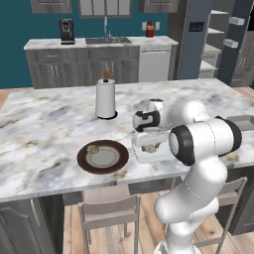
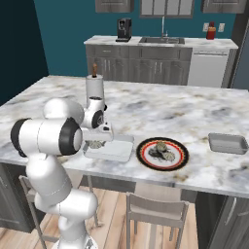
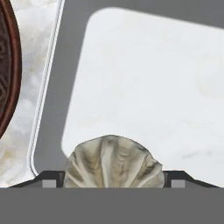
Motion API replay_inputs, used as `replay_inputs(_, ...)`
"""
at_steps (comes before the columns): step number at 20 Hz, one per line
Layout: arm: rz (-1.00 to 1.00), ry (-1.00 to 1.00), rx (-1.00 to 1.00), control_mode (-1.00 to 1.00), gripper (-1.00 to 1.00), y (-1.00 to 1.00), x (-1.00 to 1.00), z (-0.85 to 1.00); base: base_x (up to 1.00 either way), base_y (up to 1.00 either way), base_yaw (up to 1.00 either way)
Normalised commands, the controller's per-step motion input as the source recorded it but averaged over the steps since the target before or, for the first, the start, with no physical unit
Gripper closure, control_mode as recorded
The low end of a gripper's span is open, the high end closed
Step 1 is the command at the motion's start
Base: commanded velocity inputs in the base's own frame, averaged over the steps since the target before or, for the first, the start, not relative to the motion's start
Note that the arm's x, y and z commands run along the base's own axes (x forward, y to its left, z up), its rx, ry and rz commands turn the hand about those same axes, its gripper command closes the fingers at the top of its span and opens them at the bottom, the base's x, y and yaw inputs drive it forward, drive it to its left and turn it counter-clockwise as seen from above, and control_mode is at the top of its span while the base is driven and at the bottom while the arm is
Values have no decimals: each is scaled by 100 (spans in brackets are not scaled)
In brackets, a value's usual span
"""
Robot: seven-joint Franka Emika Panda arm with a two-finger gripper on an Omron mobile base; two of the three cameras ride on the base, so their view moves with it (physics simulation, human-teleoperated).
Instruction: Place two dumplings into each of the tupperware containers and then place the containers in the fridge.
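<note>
A marble island counter (image 1: 44, 124) carries everything: a paper towel roll (image 1: 105, 98) stands upright on a dark base toward the far middle, and a round dark-rimmed plate (image 1: 103, 157) lies near the front edge with one dumpling (image 1: 93, 148) on its far left rim. Just right of that plate lies a shallow grey container (image 2: 115, 148) (partly hidden by the arm) with a dumpling (image 3: 113, 162) held in the gripper just above it. Further right along the near side sits a second plate (image 2: 162, 153) with dumplings (image 2: 162, 150) on it, and well apart at the right end a second container (image 2: 227, 143).
</note>
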Motion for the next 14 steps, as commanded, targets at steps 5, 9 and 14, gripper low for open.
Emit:
replay_inputs(5, 0, 0, 0, -100, -100, 0, 0, -3, 0, 0, 0)
replay_inputs(9, 0, 0, 0, -100, -100, 0, 12, 0, 0, 0, 0)
replay_inputs(14, 0, 0, 0, -100, -100, 0, 22, 0, 0, 0, 0)
